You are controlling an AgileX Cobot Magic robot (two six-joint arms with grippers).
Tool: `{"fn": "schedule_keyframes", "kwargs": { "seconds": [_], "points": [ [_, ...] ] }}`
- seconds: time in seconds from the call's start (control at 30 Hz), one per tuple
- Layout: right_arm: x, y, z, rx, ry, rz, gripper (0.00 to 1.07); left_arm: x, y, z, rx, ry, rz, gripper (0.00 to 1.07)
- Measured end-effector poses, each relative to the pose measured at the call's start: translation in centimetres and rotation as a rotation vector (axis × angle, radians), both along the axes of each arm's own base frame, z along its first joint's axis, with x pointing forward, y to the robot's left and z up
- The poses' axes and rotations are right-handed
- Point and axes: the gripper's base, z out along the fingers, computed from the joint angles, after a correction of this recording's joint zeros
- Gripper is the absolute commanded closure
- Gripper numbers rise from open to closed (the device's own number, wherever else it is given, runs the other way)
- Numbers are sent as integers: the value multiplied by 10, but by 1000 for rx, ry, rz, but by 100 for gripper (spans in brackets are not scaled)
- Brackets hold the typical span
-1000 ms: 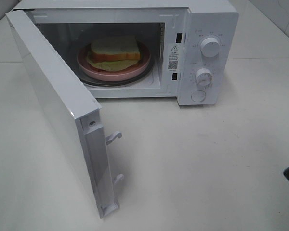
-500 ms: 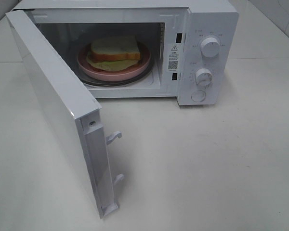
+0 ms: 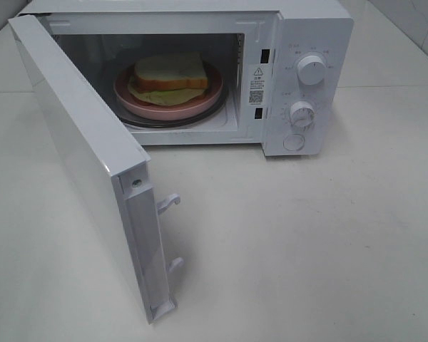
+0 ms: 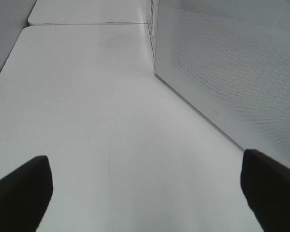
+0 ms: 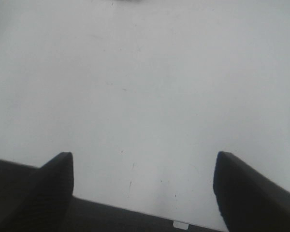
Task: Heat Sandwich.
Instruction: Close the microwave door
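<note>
We have the sandwich (image 3: 170, 71) on its plate (image 3: 202, 105) inside the microwave (image 3: 314, 28), which sits toward the far edge of the tabletop (image 3: 307, 249). Loading looks done. The door (image 3: 78, 142) stands wide open, swung toward the near-left corner, so what's left, we judge, is shutting it and setting the knobs (image 3: 312, 69). Our left gripper (image 4: 145, 193) is spread and empty beside the door's outer face. Our right gripper (image 5: 144, 188) is likewise spread and empty over bare tabletop.
</note>
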Motion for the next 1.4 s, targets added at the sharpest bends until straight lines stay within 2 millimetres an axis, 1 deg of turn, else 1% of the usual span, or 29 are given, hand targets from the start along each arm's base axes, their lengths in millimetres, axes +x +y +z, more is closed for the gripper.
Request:
{"fn": "schedule_keyframes", "kwargs": {
  "seconds": [0.07,0.1,0.13,0.23,0.27,0.3,0.4,1.4],
  "points": [
    [-6,-2,1,10,-47,-34,31,0,0,0,0,0,0,3],
    [-6,-2,1,10,-47,-34,31,0,0,0,0,0,0,3],
    [-12,-3,2,20,-86,-58,31,0,0,0,0,0,0,3],
    [-22,-5,2,30,-150,-85,31,0,0,0,0,0,0,3],
    [-22,-5,2,30,-150,-85,31,0,0,0,0,0,0,3],
    [-29,-6,2,37,-196,-97,31,0,0,0,0,0,0,3],
    [-34,-7,2,43,-230,-102,31,0,0,0,0,0,0,3],
    [-35,-7,2,43,-232,-103,31,0,0,0,0,0,0,3]
  ]
}}
